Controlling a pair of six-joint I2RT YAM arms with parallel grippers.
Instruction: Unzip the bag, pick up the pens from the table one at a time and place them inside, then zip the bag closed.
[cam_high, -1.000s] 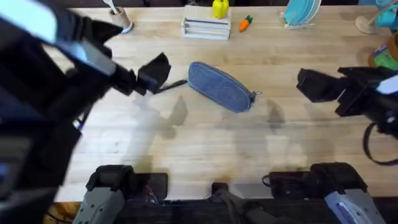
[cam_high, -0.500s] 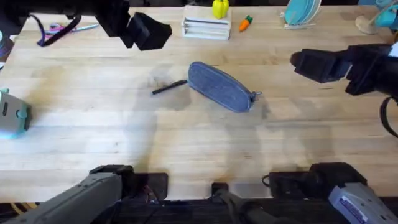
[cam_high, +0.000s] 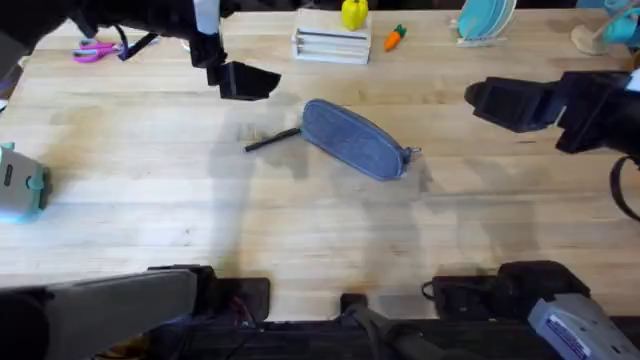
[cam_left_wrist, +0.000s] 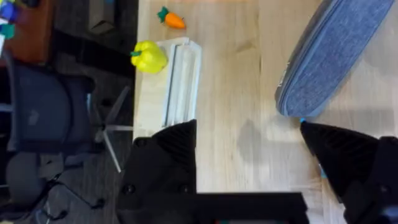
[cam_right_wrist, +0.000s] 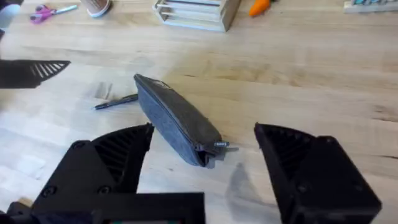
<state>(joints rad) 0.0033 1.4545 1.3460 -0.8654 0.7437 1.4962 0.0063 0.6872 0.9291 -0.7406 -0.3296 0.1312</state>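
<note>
The blue-grey bag (cam_high: 355, 140) lies slanted at mid-table, zipped shut, with its small pull tab (cam_high: 411, 151) at the right end. One black pen (cam_high: 272, 140) lies on the table (cam_high: 300, 230), touching the bag's left end. My left gripper (cam_high: 245, 82) hovers open behind the pen and left of the bag. In the left wrist view the bag's (cam_left_wrist: 336, 56) end sits beyond the open left gripper (cam_left_wrist: 249, 168). My right gripper (cam_high: 490, 105) hangs open to the right of the bag. Its wrist view shows the bag (cam_right_wrist: 177, 121), the pen (cam_right_wrist: 116, 101) and the open right gripper (cam_right_wrist: 205, 174).
A white rack (cam_high: 332, 45), a yellow pepper (cam_high: 353, 14) and a toy carrot (cam_high: 396, 37) stand along the back edge. Pink-handled scissors (cam_high: 95, 50) lie at the back left. A teal object (cam_high: 20, 180) sits at the left edge, a dish rack (cam_high: 485, 20) at the back right.
The left arm swung away from the camera to the back of the table, then its gripper came slightly nearer the bag. The right gripper shifted a little left. Bag and pen stayed put.
</note>
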